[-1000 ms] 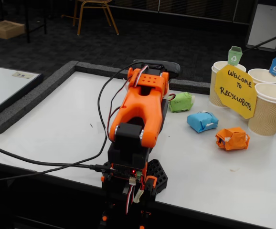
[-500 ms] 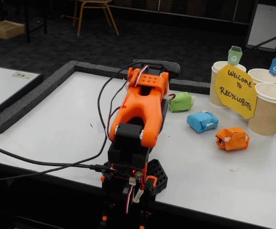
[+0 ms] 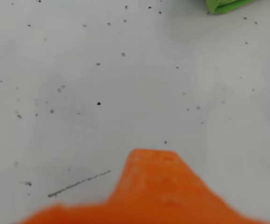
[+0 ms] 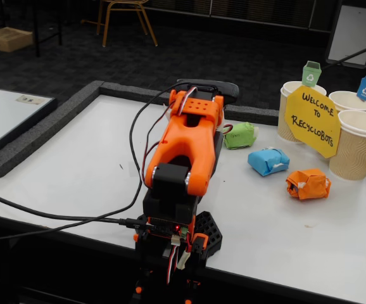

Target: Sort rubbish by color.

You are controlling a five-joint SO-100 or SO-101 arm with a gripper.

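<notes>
The white tabletop [image 4: 75,164] fills most of the room's foreground, edged along its far and left sides by a grey foam border [image 4: 44,126]. The orange arm [image 4: 186,149] sits folded up near the front edge on its black base [image 4: 195,237], with black cables [image 4: 56,218] running off to the left in the fixed view.

At the far right stand three beige ribbed paper cups [image 4: 357,152], each with a little coloured flag, and the yellow octagonal sign [image 4: 312,121] leans in front of them.

The rubbish lies in a loose diagonal row between the arm and the cups. The green wad [image 4: 240,135] is closest to the arm, just beside its upper part; the blue wad [image 4: 268,161] lies to its right and nearer the camera; the orange wad [image 4: 308,184] is further right again, near the foot of the sign. All three rest on the tabletop, apart from one another.

In the wrist view a blurred orange part of the gripper [image 3: 151,186] rises from the bottom edge over bare, speckled tabletop, and a sliver of the green wad shows at the top right. I cannot tell how far the gripper is open; nothing is seen in its hold.
</notes>
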